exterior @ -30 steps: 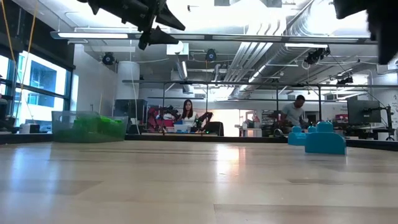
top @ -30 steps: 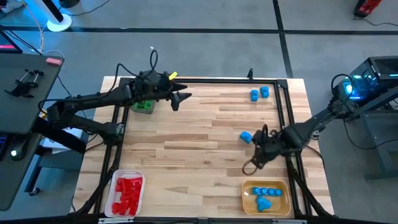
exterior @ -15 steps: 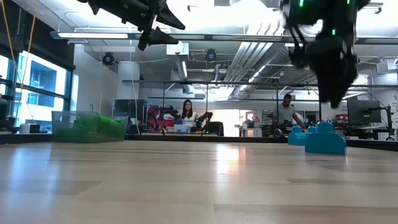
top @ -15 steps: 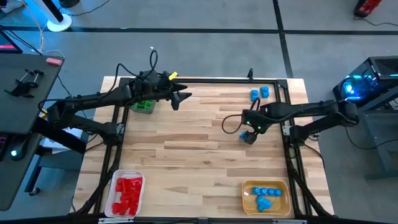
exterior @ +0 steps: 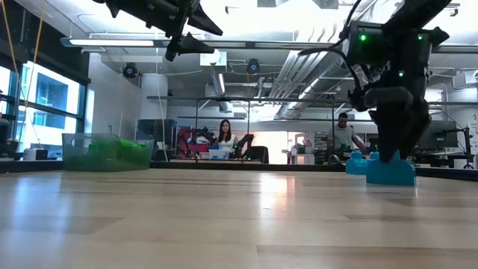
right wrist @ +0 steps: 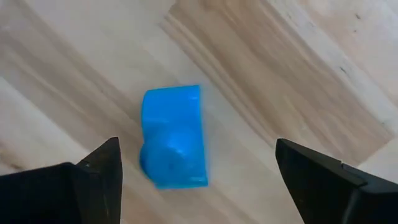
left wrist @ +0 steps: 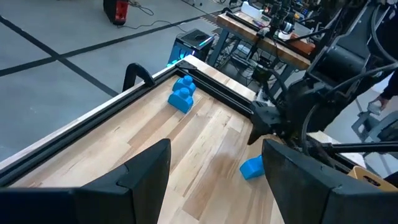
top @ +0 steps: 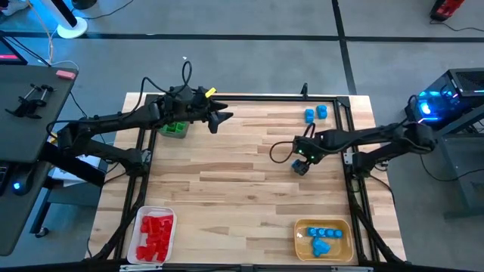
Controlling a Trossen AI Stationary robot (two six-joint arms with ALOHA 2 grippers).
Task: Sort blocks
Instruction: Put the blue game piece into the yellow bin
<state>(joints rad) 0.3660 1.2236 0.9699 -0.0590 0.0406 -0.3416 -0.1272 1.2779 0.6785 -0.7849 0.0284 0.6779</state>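
- Dark fingers of the right gripper (top: 302, 167) stand spread wide and hold nothing, poised right of centre in the high view, directly above a lone blue block (right wrist: 174, 138)
- In the right wrist view that block lies bare on the wood between the two fingers (right wrist: 81, 180), nearer one of them, touching neither; its long axis runs crosswise to the line from finger to finger, so the closing jaws would likely meet its long sides
- The block is plain blue plastic with a rounded stud at one end, lying on the table
- The right arm is plainly the nearer one; a straight descent looks like all the next move needs
- Two more blue blocks (top: 315, 113) sit near the table's upper right edge
- The yellow tray (top: 301, 242) at lower right holds blue bricks already
- The left gripper (top: 219, 121) hangs at upper left, fingers parted and empty, beside a bin of green blocks (top: 175, 130)
- A tray of red blocks (top: 155, 234) lies at lower left
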